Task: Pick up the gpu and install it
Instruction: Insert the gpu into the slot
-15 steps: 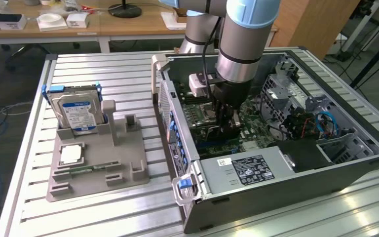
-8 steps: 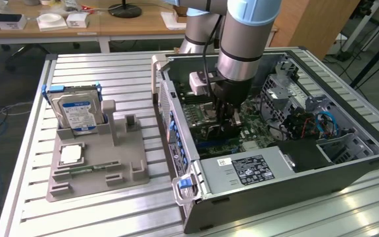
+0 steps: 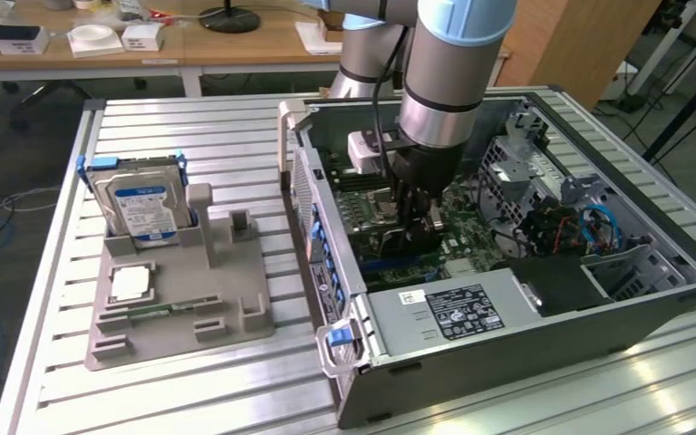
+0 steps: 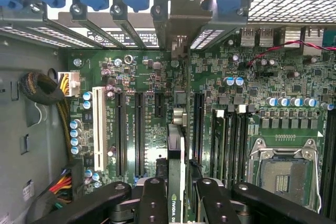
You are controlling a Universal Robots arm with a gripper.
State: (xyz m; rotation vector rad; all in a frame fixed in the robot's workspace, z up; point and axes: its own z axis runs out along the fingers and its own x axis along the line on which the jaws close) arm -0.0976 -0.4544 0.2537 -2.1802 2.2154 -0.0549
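GPU (image 4: 176,182) stands edge-on between my jaws at the wrist view's lower centre, a green logo on its edge, its bracket reaching the rear slots. Computer case (image 3: 638,308) lies open on the counter (image 3: 203,399). My arm (image 3: 445,82) reaches straight down into it, gripper (image 3: 415,227) opening narrowly around the card over the motherboard (image 4: 131,129).

A silver hard drive (image 3: 140,207) stands in a grey holder (image 3: 178,308) at frame left; beside it, the open computer case (image 3: 638,299) on the slatted table (image 3: 203,136).
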